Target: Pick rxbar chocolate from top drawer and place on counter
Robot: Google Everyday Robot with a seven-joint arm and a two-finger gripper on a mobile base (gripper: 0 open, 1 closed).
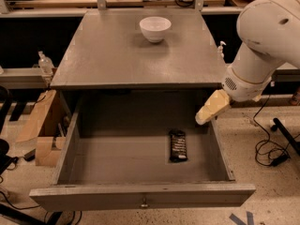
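Note:
The rxbar chocolate (177,145), a flat black bar with faint white lettering, lies on the floor of the open top drawer (140,197), right of centre. The grey counter (112,55) is above the drawer. My gripper (205,116), with pale yellow fingers, hangs from the white arm at the drawer's right wall, above and to the right of the bar, not touching it.
A white bowl (155,28) stands near the back of the counter. Cardboard boxes (40,125) sit on the floor to the left. Cables and a black stand leg (276,139) lie on the floor to the right. A table with wires runs behind.

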